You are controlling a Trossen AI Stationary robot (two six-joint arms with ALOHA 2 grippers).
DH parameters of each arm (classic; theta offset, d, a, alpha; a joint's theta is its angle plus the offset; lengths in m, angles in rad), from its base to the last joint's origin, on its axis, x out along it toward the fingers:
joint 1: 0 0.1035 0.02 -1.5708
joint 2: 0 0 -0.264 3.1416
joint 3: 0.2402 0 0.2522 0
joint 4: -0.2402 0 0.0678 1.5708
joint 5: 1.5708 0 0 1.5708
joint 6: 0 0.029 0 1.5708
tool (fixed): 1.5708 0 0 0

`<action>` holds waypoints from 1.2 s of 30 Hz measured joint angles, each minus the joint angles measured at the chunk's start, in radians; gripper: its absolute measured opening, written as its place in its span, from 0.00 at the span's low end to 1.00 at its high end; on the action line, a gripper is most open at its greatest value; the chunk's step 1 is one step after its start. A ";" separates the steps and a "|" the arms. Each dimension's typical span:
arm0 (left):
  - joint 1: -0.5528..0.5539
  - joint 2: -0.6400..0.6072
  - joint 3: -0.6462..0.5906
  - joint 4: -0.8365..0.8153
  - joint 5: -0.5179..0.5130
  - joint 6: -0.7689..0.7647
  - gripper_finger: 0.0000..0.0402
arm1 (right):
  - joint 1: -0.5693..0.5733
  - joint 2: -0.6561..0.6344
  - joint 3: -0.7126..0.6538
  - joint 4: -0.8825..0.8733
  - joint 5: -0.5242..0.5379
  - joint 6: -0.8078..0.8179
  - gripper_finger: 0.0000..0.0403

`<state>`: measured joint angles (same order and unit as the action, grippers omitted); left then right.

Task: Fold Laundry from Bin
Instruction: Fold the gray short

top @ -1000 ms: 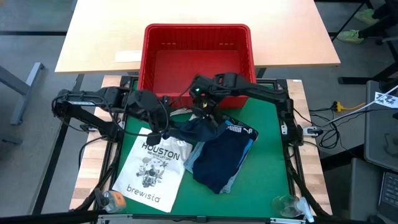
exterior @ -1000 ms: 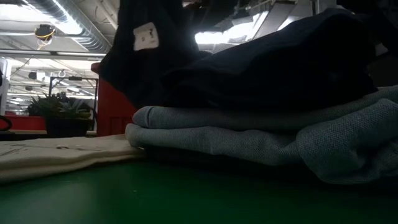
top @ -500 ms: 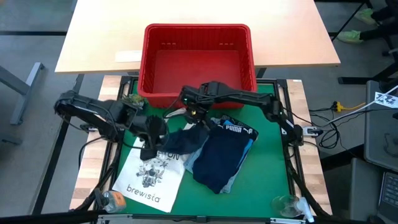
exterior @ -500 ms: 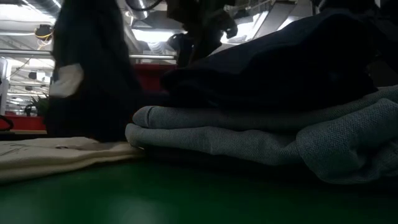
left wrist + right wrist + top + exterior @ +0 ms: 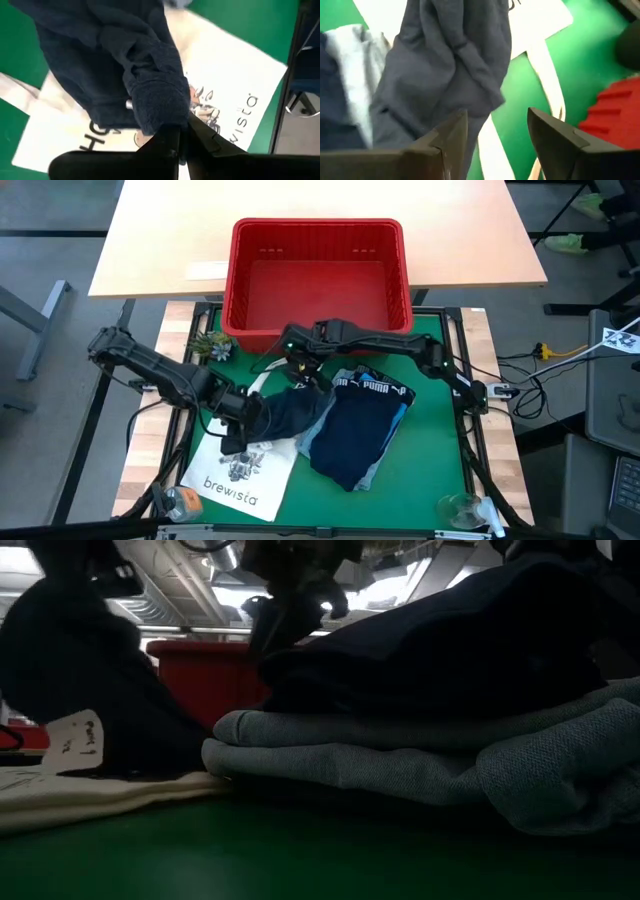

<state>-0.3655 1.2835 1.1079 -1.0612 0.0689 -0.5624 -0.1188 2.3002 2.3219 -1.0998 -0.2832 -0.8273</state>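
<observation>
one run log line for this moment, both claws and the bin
left claw: shut on dark garment, over tote bag | right claw: open above garment | bin: empty | folded pile: on mat

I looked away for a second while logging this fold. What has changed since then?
The left gripper, shut on the dark navy garment, has dragged it away from the red bin and out over the white tote bag. The right gripper, open, followed leftward above the garment. The folded stack and bin stayed put.
</observation>
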 joint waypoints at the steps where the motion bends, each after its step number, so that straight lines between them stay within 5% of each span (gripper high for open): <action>1: -0.007 0.000 -0.009 0.000 0.000 -0.008 0.01 | 0.006 0.012 0.000 0.016 0.001 -0.004 0.51; 27: -0.030 -0.001 -0.030 0.042 0.000 -0.012 0.02 | 0.053 0.222 0.000 0.155 0.152 -0.075 0.50; 36: -0.030 -0.001 -0.030 0.052 -0.008 -0.017 0.02 | 0.053 0.222 0.000 0.146 0.152 -0.075 0.23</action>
<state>-0.3958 1.2827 1.0782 -1.0094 0.0613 -0.5792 -0.0654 2.5218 2.3222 -0.9535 -0.1310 -0.9023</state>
